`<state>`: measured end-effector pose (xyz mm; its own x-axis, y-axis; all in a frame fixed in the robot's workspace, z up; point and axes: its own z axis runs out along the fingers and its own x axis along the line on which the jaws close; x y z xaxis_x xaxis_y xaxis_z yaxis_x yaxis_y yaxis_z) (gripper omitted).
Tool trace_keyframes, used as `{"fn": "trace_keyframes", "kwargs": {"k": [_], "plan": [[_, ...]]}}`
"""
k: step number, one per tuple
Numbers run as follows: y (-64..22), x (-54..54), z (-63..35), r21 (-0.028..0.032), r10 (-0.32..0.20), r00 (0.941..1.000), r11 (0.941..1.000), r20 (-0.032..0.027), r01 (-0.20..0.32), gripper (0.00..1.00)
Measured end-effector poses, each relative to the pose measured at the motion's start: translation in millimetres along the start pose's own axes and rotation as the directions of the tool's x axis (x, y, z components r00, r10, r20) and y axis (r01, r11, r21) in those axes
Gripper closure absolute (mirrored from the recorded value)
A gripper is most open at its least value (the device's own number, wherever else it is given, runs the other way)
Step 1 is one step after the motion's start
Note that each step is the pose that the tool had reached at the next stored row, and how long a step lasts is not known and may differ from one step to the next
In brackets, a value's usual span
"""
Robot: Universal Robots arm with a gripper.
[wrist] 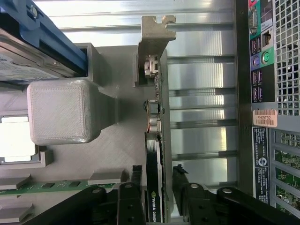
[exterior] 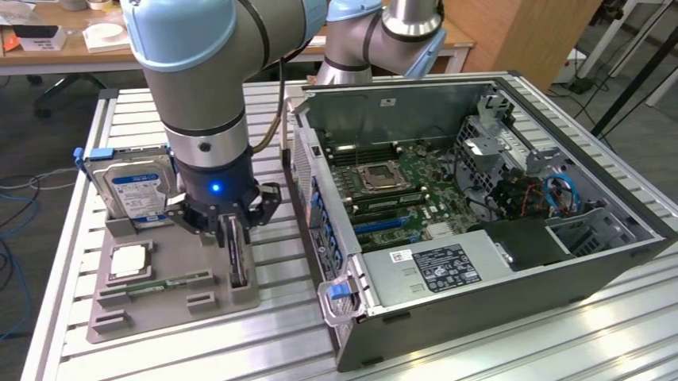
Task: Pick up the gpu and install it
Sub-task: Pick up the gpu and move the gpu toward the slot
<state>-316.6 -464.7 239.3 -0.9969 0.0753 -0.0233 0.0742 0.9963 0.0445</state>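
Here one gripper (exterior: 235,236) (wrist: 157,172) straddles the one gpu (exterior: 240,268) (wrist: 153,145), its two fingers (wrist: 132,193) apart, not clamped; the gpu stands on edge in one gray tray (exterior: 175,308), with one hard drive (exterior: 132,190), one memory stick (exterior: 170,283), one processor (exterior: 129,260); one open computer case (exterior: 477,302) sits just beside.

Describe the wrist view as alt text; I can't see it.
The open gripper straddles the gpu, one finger either side with gaps showing; the card stands on edge in a grey holder tray. Its silvery bracket is at the far end, and the rear ports of the computer case are alongside.
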Motion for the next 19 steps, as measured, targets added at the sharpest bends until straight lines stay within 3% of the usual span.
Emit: {"fn": "trace_keyframes", "kwargs": {"k": [1, 6, 7, 16, 19], "plan": [[0.0, 0.0, 0.0, 0.0, 0.0, 1.0, 1.0, 0.0, 0.0, 0.61], [0.0, 0.0, 0.0, 0.0, 0.0, 1.0, 1.0, -0.0001, 0.0, 0.62], [0.0, 0.0, 0.0, -0.0001, 0.0, 1.0, 1.0, 0.0, 0.0, 0.69], [0.0, 0.0, 0.0, 0.0, 0.0, 1.0, 1.0, 0.0, 0.0, 0.69], [0.0, 0.0, 0.0, 0.0, 0.0, 1.0, 1.0, 0.0, 0.0, 0.74]]}}
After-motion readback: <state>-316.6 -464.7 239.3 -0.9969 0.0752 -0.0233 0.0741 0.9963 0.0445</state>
